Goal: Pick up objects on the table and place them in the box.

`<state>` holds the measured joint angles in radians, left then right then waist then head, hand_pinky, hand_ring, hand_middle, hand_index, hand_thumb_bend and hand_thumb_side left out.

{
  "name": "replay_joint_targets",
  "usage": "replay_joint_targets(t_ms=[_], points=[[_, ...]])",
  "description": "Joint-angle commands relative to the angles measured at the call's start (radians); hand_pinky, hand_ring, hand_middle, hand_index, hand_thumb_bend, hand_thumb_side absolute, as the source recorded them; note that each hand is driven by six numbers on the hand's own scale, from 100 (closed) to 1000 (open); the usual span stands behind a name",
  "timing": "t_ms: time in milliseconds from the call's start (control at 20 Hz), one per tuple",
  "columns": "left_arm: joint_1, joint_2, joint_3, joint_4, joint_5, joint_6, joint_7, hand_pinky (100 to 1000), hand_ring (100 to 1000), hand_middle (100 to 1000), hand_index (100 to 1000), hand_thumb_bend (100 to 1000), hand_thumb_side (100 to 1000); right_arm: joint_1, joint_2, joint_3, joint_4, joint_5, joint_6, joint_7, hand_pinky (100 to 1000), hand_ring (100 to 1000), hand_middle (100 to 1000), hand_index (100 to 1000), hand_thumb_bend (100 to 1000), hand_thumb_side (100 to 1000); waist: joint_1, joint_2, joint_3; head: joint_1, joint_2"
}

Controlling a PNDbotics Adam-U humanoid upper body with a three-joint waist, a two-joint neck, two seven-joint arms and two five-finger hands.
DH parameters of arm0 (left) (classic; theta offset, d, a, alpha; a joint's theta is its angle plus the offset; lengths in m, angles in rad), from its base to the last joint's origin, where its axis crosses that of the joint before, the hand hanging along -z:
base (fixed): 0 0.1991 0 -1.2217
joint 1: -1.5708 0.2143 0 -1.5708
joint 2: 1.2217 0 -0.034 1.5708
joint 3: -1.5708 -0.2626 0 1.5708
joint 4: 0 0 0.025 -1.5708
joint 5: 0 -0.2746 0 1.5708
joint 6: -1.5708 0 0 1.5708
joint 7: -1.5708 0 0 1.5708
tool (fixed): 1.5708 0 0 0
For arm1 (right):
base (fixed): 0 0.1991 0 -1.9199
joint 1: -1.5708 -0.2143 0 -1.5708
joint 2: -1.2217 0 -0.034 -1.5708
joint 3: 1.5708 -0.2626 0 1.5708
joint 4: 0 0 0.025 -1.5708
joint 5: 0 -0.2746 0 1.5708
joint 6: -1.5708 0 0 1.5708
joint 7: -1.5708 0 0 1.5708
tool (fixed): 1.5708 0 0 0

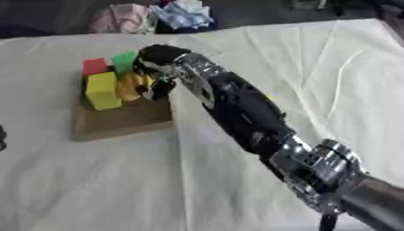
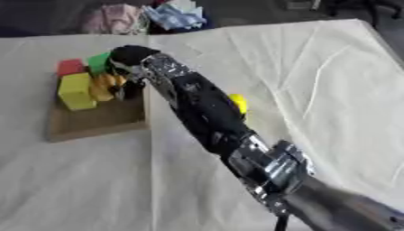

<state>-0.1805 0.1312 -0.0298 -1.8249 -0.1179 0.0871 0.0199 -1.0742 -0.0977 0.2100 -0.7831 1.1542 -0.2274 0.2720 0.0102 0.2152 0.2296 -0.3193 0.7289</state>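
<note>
Right robot hand over box at 10 o'clock on tabletop — fingers curled round orange piece, not released. Yellow block, red block, green block already crowd box's far end. Yellow object waits on cloth beside forearm, half hidden. Risk — descending fingers nudge yellow block over rim, or orange piece lands atop stack and rolls out. Left robot hand just visible at left edge.
</note>
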Motion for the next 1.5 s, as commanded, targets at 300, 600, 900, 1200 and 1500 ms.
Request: replay_joint_targets(t_ms=[300,600,900,1200,1500], points=[[-0.015,0.004,-0.004,-0.016,0.003,-0.002,-0.003,708,701,696,778,332,507,-0.018,0.013,-0.002,-0.003,0.050,0.056,-0.090,719,730,751,911,270,629,0.014,-0.013,0.008,-0.011,-0.003],[-0.016,0.004,-0.003,-0.016,0.003,-0.001,-0.001,708,701,696,778,332,508,-0.016,0.008,-0.002,0.001,0.079,0.067,-0.111,789,831,917,989,395,591,0.010,-0.013,0.008,-0.015,-0.006],[-0.017,0.004,-0.002,-0.015,0.002,-0.002,0.000,708,701,696,778,331,508,-0.014,-0.006,-0.008,0.003,0.095,0.066,-0.092,803,847,942,999,405,579,0.007,-0.014,0.005,-0.017,-0.009],[-0.015,0.006,0.001,-0.015,0.001,-0.002,0.002,708,701,696,778,330,508,-0.021,-0.035,-0.003,-0.033,0.061,0.045,-0.065,795,837,910,990,371,568,0.004,-0.016,-0.002,-0.019,-0.007],[-0.011,0.010,0.006,-0.014,-0.002,-0.002,0.007,708,701,695,778,330,508,-0.028,-0.111,0.030,-0.140,-0.066,-0.003,0.050,789,823,864,977,277,498,-0.002,-0.022,-0.021,-0.011,-0.006]])
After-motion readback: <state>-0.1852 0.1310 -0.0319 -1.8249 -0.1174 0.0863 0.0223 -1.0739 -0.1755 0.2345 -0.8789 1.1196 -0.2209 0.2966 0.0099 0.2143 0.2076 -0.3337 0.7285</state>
